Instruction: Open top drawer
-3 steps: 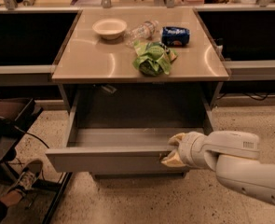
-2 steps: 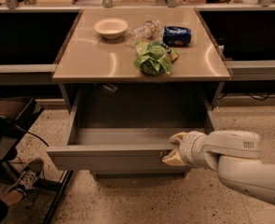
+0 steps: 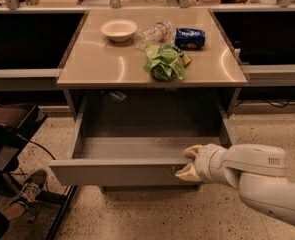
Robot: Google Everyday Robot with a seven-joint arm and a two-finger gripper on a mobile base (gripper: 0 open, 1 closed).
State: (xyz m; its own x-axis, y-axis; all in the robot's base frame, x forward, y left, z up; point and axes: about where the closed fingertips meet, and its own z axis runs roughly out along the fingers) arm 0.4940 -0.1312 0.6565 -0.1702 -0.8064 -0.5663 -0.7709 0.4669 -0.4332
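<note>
Since the top drawer (image 3: pixel 117 173) is hanging way out of the cabinet, where exactly is the gripper (image 3: pixel 184 162) sitting? And is it actually holding anything? (benchrat)

Yep, it's clamped on the drawer's front panel, near the right end. One pale finger (image 3: pixel 191 150) is hooked over the top lip on the inside and the other is pressed against the outside face. So the jaws are narrow, with just the panel pinched between them. The white arm (image 3: pixel 257 176) comes in from the lower right corner of the shot. (mossy_k)

Nice. What does the drawer itself look like? (benchrat)

Grey metal with a flat grey tray floor. The back of it is in shadow under the countertop (image 3: pixel 107 66), so I can't say much about that part. Up on the countertop there's a cream bowl (image 3: pixel 118 29) at the back left and a clear plastic bottle (image 3: pixel 153 33) lying on its side just right of it. A blue can (image 3: pixel 190 38) sits right of the bottle, and a crumpled green bag (image 3: pixel 164 62) is nearer the front edge, just in front of those two. Down on the speckled floor (image 3: pixel 147 214), off to the left, there's some black furniture (image 3: pixel 7 134), can't tell what. Next to it is a sneaker (image 3: pixel 31 185) on someone's foot. (mossy_k)
</note>
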